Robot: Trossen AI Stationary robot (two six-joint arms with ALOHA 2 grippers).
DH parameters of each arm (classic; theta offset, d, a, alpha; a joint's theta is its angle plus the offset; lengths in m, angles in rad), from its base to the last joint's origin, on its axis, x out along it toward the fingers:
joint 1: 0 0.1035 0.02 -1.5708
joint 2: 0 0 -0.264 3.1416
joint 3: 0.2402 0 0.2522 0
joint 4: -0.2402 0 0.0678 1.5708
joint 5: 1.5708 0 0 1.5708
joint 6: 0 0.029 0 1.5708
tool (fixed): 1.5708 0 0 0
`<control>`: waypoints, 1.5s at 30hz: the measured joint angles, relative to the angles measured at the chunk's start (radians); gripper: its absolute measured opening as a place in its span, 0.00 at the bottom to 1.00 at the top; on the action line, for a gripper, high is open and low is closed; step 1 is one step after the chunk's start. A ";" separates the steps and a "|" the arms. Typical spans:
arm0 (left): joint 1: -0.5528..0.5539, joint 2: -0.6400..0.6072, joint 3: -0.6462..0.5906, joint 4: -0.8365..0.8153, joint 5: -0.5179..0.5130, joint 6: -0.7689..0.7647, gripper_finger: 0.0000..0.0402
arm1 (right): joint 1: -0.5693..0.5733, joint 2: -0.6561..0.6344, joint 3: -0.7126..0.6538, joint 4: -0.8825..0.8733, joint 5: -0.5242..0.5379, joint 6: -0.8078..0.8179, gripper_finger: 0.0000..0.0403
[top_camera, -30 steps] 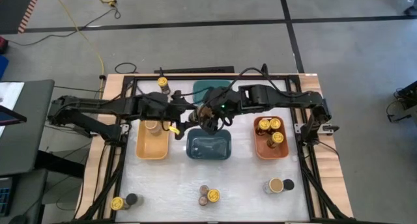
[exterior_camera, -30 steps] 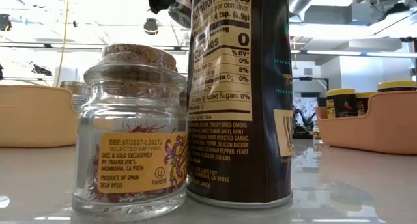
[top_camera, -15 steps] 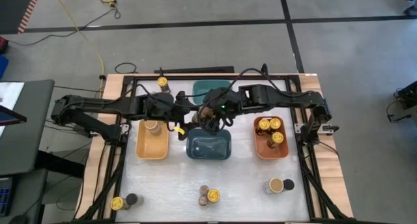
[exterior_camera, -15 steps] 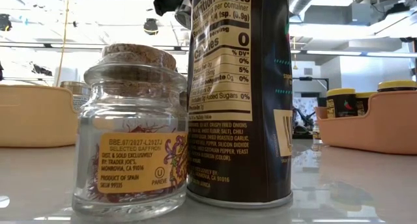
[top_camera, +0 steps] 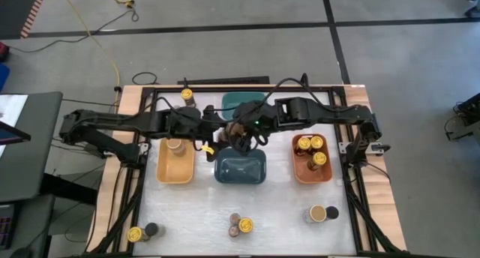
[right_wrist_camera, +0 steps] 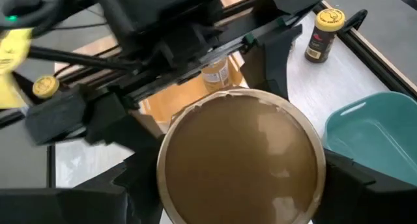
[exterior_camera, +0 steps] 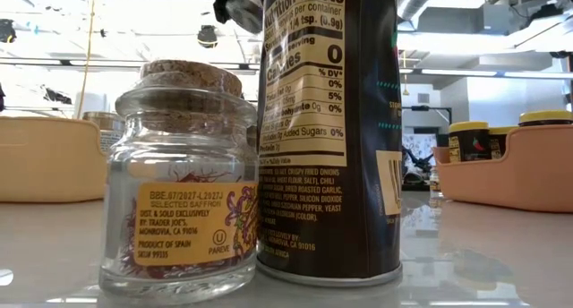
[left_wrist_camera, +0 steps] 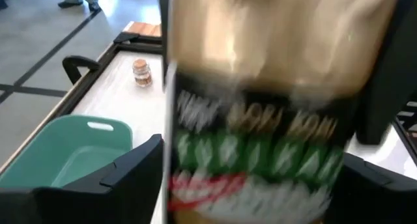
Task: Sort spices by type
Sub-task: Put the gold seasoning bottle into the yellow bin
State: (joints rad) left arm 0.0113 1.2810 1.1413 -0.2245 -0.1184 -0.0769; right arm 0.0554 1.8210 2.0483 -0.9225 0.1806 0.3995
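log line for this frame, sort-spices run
phase: handover over dark-blue bin | both grippers on tan-topped jar | left gripper: shut on jar | right gripper: shut on jar | orange bin: three yellow-lidded jars

Lab or workshop floor. Bare grey concrete crossed by black tape lines, upper frame; yellow cable upper left. Low view: exposed ceiling strip lights, upper right; open room behind table.
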 joint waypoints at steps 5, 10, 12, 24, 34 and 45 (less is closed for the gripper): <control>0.000 -0.002 -0.001 -0.001 0.001 -0.006 0.86 | 0.000 0.000 0.000 0.002 -0.001 -0.013 0.76; 0.000 -0.002 -0.001 -0.005 0.000 -0.035 0.86 | -0.001 0.000 0.000 -0.020 0.000 -0.015 0.76; 0.000 -0.002 -0.001 -0.009 0.000 -0.042 0.86 | -0.006 0.000 0.000 -0.027 0.000 -0.015 0.76; 0.000 -0.003 -0.001 -0.012 -0.002 -0.037 0.75 | -0.006 0.000 -0.002 -0.042 0.001 -0.015 0.77; 0.000 -0.004 -0.001 -0.013 -0.001 -0.014 0.68 | -0.006 0.000 -0.003 -0.034 0.002 -0.015 0.77; 0.000 -0.004 -0.001 -0.012 -0.002 -0.014 0.68 | -0.005 0.000 -0.003 -0.034 0.005 -0.015 0.79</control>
State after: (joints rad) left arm 0.0109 1.2770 1.1404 -0.2367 -0.1200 -0.0906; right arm 0.0506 1.8206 2.0457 -0.9565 0.1856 0.3843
